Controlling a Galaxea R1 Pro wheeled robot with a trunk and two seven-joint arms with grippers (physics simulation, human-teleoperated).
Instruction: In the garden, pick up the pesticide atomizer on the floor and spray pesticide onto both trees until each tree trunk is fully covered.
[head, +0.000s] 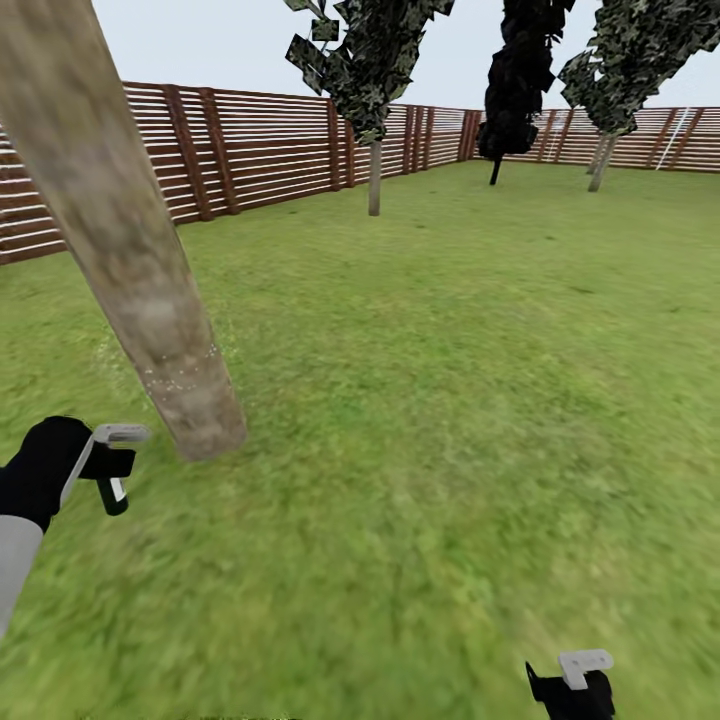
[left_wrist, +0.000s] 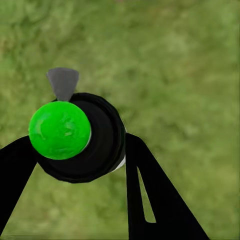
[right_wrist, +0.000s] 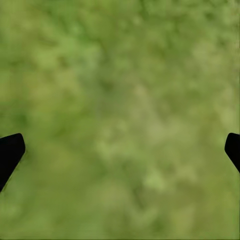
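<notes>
Pesticide atomizer (left_wrist: 82, 137): clamped in left pincer (head: 108, 462), trunk (head: 130, 270) at 11 o'clock lightly speckled; right pincer (right_wrist: 120, 150) wide, empty; next, aim higher.

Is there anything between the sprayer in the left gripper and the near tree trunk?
Nothing visible. The left gripper holds the atomizer beside the trunk, with only open grass between them. White specks already dot the bark low down.

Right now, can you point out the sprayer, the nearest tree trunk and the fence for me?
pesticide atomizer (left_wrist: 75, 137): left wrist view, on its dark round body beside the green cap.
tree trunk (head: 150, 300): head view, on the mottled bark low on the leaning column.
fence (head: 260, 150): head view, on the horizontal slats.
</notes>
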